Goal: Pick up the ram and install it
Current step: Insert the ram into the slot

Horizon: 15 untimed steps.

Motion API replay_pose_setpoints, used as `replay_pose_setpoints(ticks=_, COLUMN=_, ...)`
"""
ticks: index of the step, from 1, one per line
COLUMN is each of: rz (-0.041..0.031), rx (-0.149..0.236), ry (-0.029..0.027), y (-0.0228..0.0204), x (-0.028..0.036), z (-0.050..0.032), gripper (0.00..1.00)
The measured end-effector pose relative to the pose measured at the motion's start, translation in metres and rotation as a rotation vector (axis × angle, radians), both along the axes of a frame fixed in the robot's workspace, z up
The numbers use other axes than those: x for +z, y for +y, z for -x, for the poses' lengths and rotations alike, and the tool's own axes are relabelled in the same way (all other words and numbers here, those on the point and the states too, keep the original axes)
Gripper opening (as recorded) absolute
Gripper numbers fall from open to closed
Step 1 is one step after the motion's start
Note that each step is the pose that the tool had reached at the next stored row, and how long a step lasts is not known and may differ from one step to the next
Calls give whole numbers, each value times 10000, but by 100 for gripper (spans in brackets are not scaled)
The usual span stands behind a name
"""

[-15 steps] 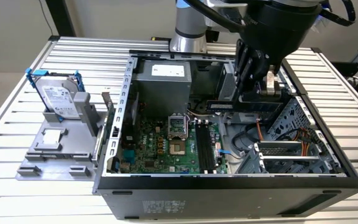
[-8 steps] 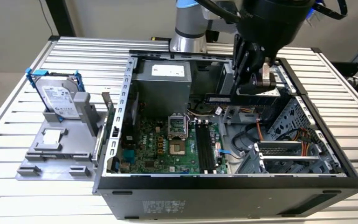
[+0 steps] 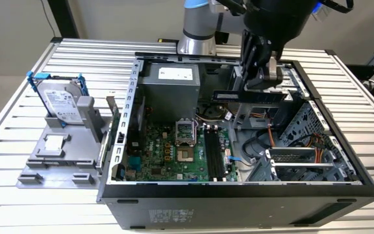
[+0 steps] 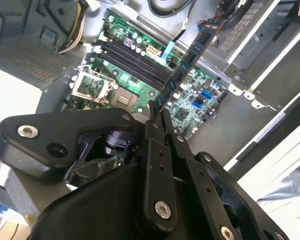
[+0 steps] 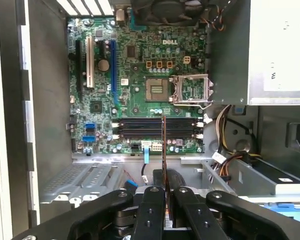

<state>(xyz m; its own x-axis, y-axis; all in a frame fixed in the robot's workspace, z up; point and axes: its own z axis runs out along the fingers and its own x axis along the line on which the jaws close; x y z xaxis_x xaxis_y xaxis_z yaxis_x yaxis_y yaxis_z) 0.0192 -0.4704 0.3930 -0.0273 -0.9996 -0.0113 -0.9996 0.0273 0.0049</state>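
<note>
We see the gripper (image 3: 267, 87) clamped on the ram (image 3: 245, 96), upper middle of the exterior view, above the open computer case (image 3: 239, 187). Inside the case lies the motherboard (image 3: 167, 156) with its black slots (image 3: 214, 156).

Exterior view sits high, well back from the green motherboard (image 3: 167, 156), angled down into the open black computer case (image 3: 239, 207). Both wrist views hang way closer above it, peeking past the black gripper (image 5: 165, 190): first wrist view square-on, second wrist view tilted. All 3 share that board.
</note>
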Motion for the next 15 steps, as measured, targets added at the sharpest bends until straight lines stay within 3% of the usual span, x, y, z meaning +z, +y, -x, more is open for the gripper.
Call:
replay_pose_setpoints(ticks=11, rz=0, rx=-57, ry=0, y=242, x=0, z=0, gripper=0)
replay_pose_setpoints(ticks=15, rz=1, rx=-90, ry=0, y=306, x=0, z=0, gripper=0)
